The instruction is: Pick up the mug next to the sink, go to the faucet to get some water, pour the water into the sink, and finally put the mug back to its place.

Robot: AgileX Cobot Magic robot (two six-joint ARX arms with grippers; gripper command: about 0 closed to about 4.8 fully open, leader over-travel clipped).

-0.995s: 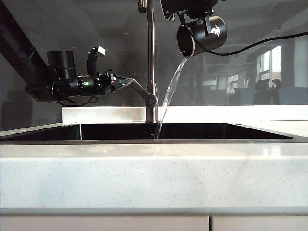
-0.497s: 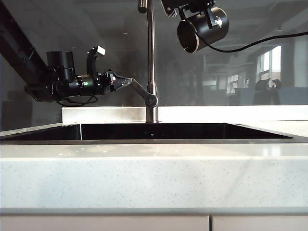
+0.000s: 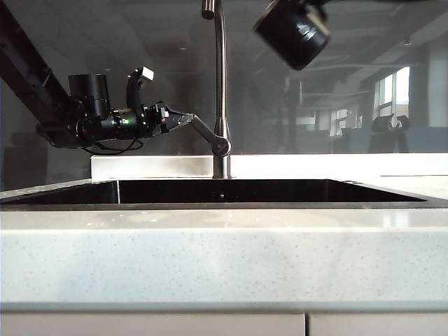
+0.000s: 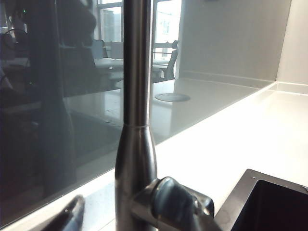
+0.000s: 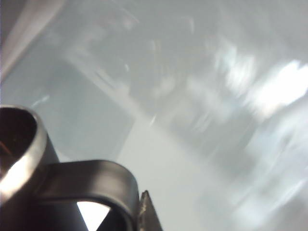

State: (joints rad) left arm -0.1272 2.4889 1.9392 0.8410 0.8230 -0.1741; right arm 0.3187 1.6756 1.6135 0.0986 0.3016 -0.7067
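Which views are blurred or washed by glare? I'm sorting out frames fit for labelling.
Exterior view: sharp on the sink and faucet, but the mug in the right pincer is motion-smeared; the glossy backsplash mirrors windows. Left wrist view: faucet crisp, bright counter glare. Right wrist view: background streaked, mug rim soft.

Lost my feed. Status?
Right gripper shut on mug, high beside faucet. Left gripper open at lever. Nothing obstructing sink.

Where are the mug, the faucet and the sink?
mug [image 3: 294, 35], exterior view: its black side wall, up high.
faucet [image 3: 222, 84], exterior view: its upright steel pipe.
sink [image 3: 280, 204], exterior view: its front steel rim.
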